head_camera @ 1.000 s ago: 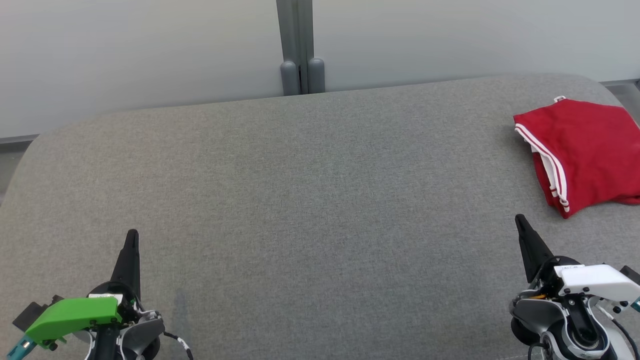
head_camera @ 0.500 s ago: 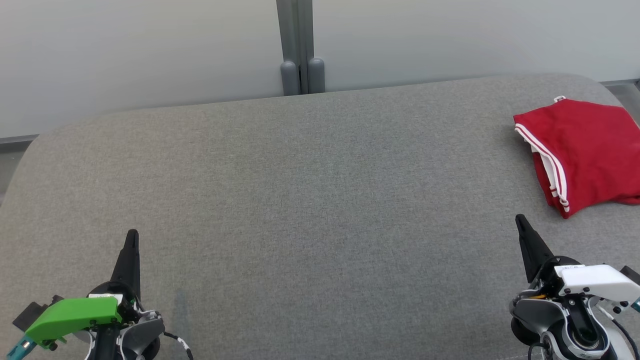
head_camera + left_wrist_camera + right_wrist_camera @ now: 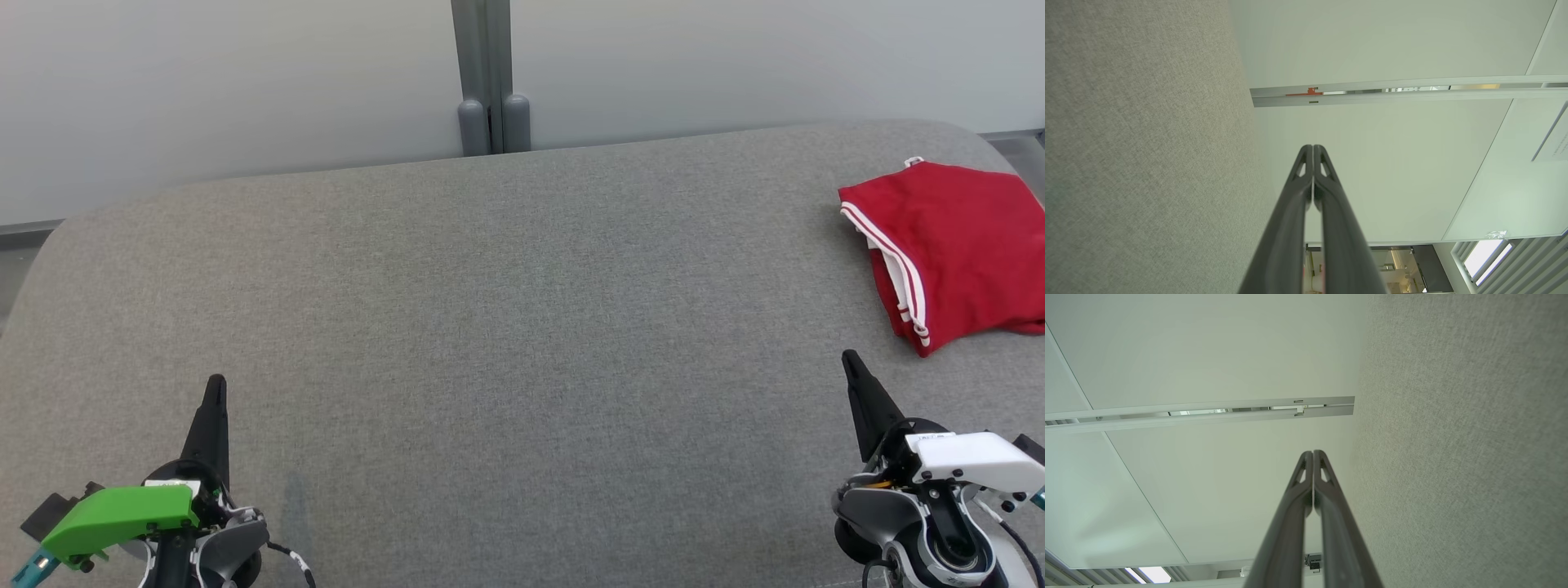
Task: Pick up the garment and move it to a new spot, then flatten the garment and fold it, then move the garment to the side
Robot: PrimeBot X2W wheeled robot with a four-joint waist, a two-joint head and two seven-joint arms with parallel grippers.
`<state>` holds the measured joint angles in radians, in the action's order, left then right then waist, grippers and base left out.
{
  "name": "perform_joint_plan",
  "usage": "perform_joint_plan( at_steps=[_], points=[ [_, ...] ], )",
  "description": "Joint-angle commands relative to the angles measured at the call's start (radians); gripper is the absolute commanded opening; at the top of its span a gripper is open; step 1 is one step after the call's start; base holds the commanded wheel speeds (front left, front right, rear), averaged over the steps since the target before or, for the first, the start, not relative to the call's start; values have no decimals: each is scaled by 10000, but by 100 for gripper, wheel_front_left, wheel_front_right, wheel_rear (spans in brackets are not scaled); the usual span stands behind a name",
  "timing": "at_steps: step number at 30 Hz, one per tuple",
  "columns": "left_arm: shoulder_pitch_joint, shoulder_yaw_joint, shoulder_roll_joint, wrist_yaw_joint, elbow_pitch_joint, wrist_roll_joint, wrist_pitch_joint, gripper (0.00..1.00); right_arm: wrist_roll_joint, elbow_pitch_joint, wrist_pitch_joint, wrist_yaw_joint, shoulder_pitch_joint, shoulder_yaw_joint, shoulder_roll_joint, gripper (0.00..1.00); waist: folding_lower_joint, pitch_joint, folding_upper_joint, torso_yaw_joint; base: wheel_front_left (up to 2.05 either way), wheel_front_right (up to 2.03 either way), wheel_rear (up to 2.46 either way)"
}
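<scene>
The garment [image 3: 955, 245] is red with white stripes and lies folded at the far right of the grey cushioned surface [image 3: 506, 327]; part of it runs past the right frame edge. My right gripper [image 3: 849, 359] sits low at the right, shut and empty, a short way in front of and left of the garment. My left gripper [image 3: 216, 382] is at the lower left, also shut with nothing in it, far from the garment. In the wrist views the left gripper [image 3: 1313, 148] and right gripper [image 3: 1313, 453] show their fingertips pressed together.
A pale wall with a grey vertical post [image 3: 488, 77] stands behind the surface. The surface's rounded back edge [image 3: 245, 184] curves down at the left corner, and its right corner lies just beyond the garment.
</scene>
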<state>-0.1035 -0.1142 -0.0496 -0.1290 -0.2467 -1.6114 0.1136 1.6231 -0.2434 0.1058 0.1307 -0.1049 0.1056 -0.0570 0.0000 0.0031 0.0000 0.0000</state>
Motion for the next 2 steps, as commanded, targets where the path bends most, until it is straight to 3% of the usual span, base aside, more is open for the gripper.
perform_joint_plan(
  at_steps=[1, 2],
  points=[
    [-105, -23, 2, -55, 24, -29, 45, 0, -61, -21, 55, 0, -56, 19, 1, 0, 0, 0, 0, 0, 0, 0, 0],
    [-105, -23, 2, -55, 24, -29, 45, 0, -61, -21, 57, 0, -56, 20, 3, 0, 0, 0, 0, 0, 0, 0, 0]
  ],
)
